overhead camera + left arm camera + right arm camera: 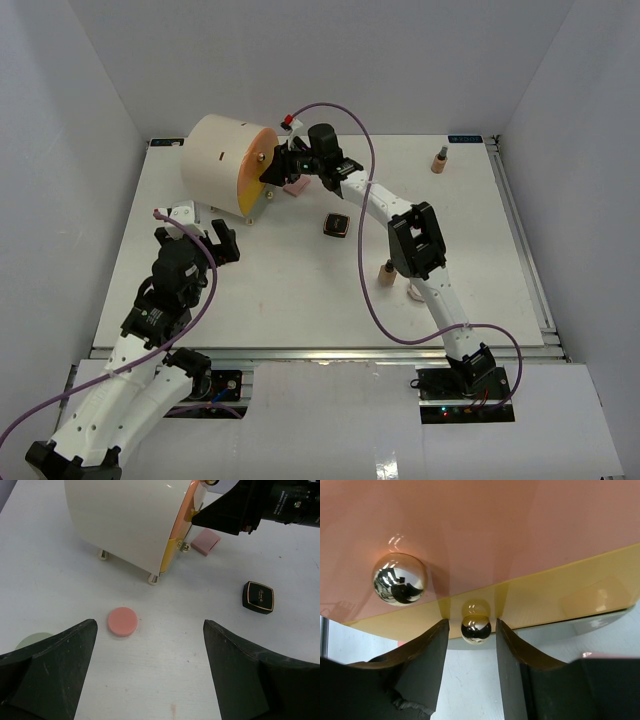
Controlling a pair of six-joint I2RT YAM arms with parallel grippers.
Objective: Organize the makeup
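My right claw (pixel 472 635) stands unclenched around a small shiny gold knob (pixel 475 628) on the yellow drawer front (pixel 545 597), not quite touching it. My left claw (pixel 149 627) hangs released above a round pink pad (pixel 122 621), and a black-gold square compact (pixel 259 597) lies nearby.

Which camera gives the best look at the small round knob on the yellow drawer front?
The right wrist view: the knob sits sharp between the fingers of the right gripper. From the top external view that gripper hides it; the left wrist view shows only the drawer front edge-on.
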